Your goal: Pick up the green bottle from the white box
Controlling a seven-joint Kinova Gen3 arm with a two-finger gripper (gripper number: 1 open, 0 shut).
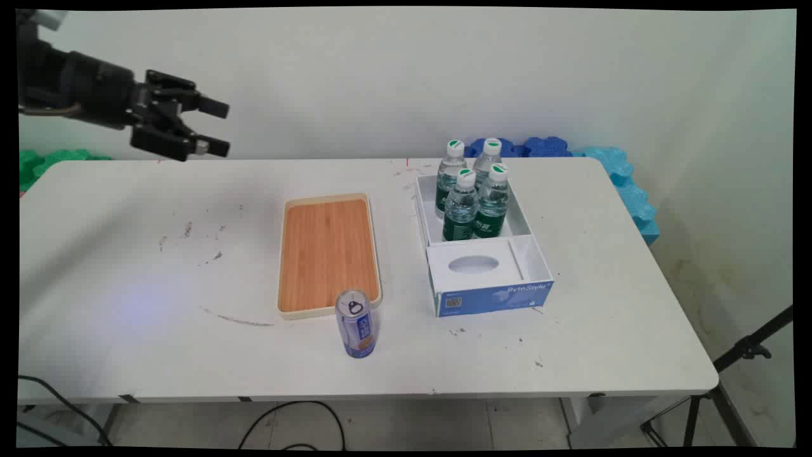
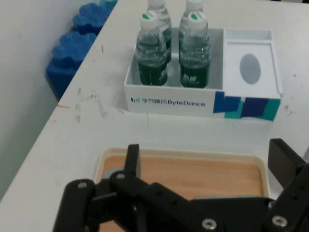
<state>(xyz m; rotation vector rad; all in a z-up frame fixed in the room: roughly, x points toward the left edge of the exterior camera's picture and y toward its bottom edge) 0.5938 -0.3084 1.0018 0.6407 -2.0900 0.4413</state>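
My gripper (image 1: 212, 127) hangs wide open and empty at the upper left of the frame, high above the table (image 1: 127, 285) — closest thing is the wooden tray (image 1: 328, 254) at centre, with the can (image 1: 356, 324) just below it and the box (image 1: 488, 279) of bottles (image 1: 471, 190) to its right.

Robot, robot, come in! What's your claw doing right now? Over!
Claw open, empty, high over table's far left. Wooden tray nearest, can at its near end. Four bottles standing in box.
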